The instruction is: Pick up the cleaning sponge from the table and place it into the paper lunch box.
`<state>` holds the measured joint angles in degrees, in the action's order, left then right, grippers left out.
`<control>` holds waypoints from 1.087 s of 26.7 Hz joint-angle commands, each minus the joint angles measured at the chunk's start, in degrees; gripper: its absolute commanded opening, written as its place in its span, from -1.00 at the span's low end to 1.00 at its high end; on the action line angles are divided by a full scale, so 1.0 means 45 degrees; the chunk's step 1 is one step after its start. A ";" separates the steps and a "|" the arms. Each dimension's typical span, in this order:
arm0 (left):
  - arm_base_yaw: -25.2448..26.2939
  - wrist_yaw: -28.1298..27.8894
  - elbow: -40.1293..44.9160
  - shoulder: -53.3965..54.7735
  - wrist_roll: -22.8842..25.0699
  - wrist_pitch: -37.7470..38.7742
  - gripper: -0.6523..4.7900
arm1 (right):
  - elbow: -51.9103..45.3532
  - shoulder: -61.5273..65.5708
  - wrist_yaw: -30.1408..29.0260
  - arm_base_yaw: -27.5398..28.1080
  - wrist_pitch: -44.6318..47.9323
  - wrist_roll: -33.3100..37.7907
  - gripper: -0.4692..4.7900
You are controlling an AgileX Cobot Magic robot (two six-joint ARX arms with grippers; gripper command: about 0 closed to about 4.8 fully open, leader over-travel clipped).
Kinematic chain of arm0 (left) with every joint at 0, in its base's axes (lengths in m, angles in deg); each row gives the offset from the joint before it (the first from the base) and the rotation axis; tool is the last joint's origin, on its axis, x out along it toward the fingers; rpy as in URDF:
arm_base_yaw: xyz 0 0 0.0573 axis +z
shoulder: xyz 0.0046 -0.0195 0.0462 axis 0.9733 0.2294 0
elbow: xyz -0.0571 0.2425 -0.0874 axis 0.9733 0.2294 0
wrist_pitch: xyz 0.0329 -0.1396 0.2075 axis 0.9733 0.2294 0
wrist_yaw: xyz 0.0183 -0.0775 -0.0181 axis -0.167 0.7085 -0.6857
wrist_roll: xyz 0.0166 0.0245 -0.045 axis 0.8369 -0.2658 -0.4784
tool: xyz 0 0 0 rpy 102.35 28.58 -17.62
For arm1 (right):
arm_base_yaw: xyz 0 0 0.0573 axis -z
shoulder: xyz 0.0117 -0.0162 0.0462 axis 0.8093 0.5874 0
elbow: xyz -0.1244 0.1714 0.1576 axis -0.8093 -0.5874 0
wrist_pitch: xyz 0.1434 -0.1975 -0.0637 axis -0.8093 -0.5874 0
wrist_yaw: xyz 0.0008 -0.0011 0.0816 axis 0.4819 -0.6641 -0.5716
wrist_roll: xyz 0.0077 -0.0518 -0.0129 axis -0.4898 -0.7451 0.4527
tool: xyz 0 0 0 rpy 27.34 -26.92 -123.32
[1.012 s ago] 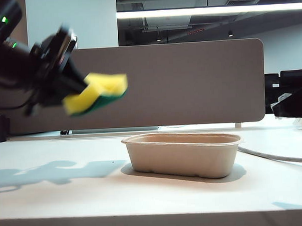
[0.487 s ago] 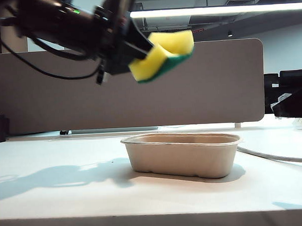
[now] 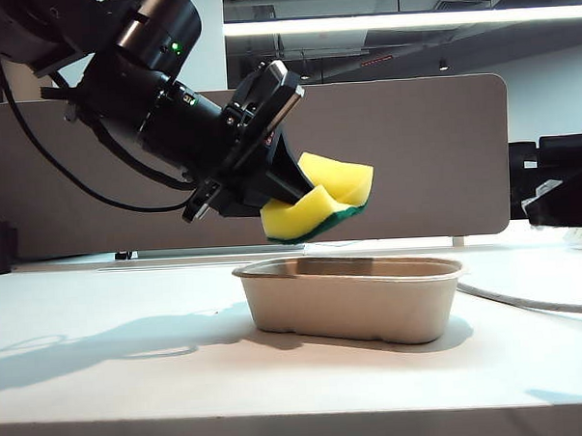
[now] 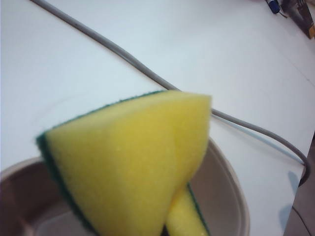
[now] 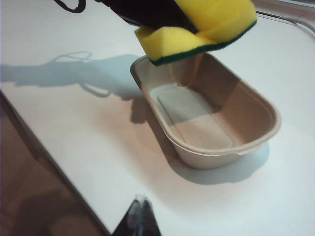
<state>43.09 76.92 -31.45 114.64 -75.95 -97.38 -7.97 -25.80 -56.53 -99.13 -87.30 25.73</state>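
Left gripper (image 3: 288, 184): jaws clenched on the bright yellow foam cleaning sponge with the thin dark green scouring face (image 3: 320, 209), foam pinched into a deep fold; sponge held in the air just above the beige moulded paper-pulp lunch box (image 3: 352, 297), not touching its rolled rim, green face turned down toward the tray.

Right gripper (image 5: 139, 219): parked well to the side of the lunch box; only a dark tip shows in its wrist view, jaws shut on nothing.

Lunch box rests on the broad white tabletop (image 3: 105, 381); a grey cable (image 3: 527, 302) lies on the table beyond the box's far end.

Risks, as judged:
- sponge hangs over the box's near end rather than its middle; let go here, it could land on the rim and tip out onto the table;
- squeezed foam will spring back on release and may bounce or roll clear of the shallow wall;
- light tray, nothing holding it; a descending jaw catching the rim could shove or flip it.
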 commanded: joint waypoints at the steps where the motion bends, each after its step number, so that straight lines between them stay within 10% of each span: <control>1: -0.0024 0.0010 -0.0083 -0.0049 0.0010 -0.0257 -0.10 | 0.0019 0.0010 0.0005 -0.0015 0.0214 0.0005 -0.84; 16: 0.0005 0.1248 -0.0087 -0.0087 -0.0078 0.0019 0.95 | 0.0019 0.0010 0.0005 -0.0015 0.0219 0.0005 -0.84; 29: 0.1224 0.0695 -0.0102 -0.2788 -0.0039 -0.0544 0.93 | 0.0019 0.0005 0.0010 -0.0019 0.0223 0.0010 -0.84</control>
<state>48.14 79.61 -31.50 104.56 -76.19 -98.98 -7.97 -25.80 -56.55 -99.15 -87.30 25.73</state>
